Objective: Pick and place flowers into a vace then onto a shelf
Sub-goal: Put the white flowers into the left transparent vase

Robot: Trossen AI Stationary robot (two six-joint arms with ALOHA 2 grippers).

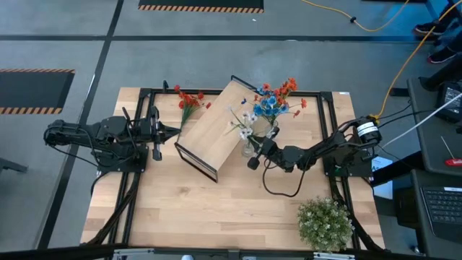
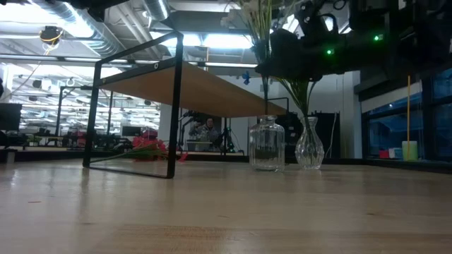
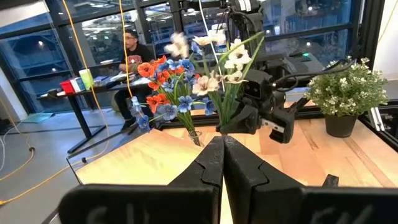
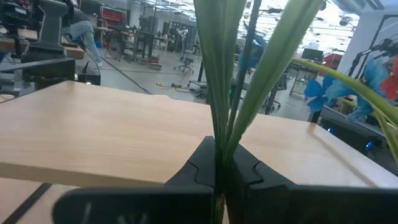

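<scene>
Clamped tight on the green stems of a white sprig (image 4: 227, 74), the right gripper (image 4: 217, 163); held over the two glass vases just right of the shelf (image 1: 209, 130), with the stem ends seemingly above the jar-shaped vase (image 2: 267, 143) and the slimmer fluted vase (image 2: 308, 144) touching or just beside it on the right; whether the stems already sit inside a neck cannot be told. Already standing in the vases, a bunch of blue and red-orange flowers (image 1: 274, 100); lying on the table at the far left corner of the shelf, a red sprig (image 1: 188, 101) not yet picked. Pressed together on nothing, the left gripper (image 3: 222, 155), waiting at the left of the table, pointed toward the shelf. To do well: keep the stems upright, centre them over one neck, lower slowly without knocking the glass, release only once the stems are well down inside.
</scene>
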